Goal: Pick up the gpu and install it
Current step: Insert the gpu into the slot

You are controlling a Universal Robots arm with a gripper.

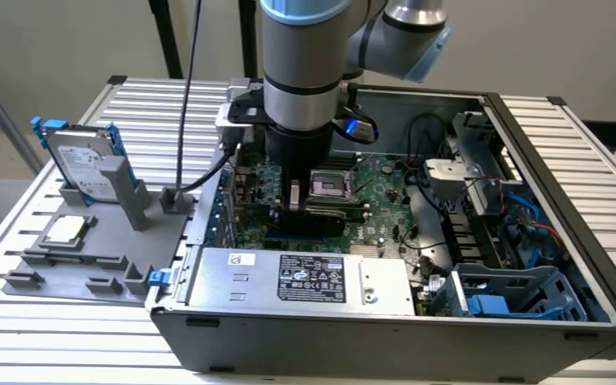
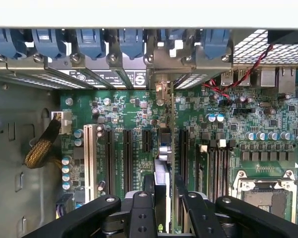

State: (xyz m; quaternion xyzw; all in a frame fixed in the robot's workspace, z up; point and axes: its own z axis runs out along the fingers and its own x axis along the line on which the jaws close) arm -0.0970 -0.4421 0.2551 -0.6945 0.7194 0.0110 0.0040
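While the pincer (image 2: 163, 208) pinches the gpu (image 2: 163, 163) edge-on above the motherboard (image 2: 228, 124), the thin, stiff, fragile card suits gripping by its edges.

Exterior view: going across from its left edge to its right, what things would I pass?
Silver hard drive standing in the grey holder → small square CPU chip → grey stand → robot arm reaching down over the green motherboard → blue plastic cage in the open computer case.
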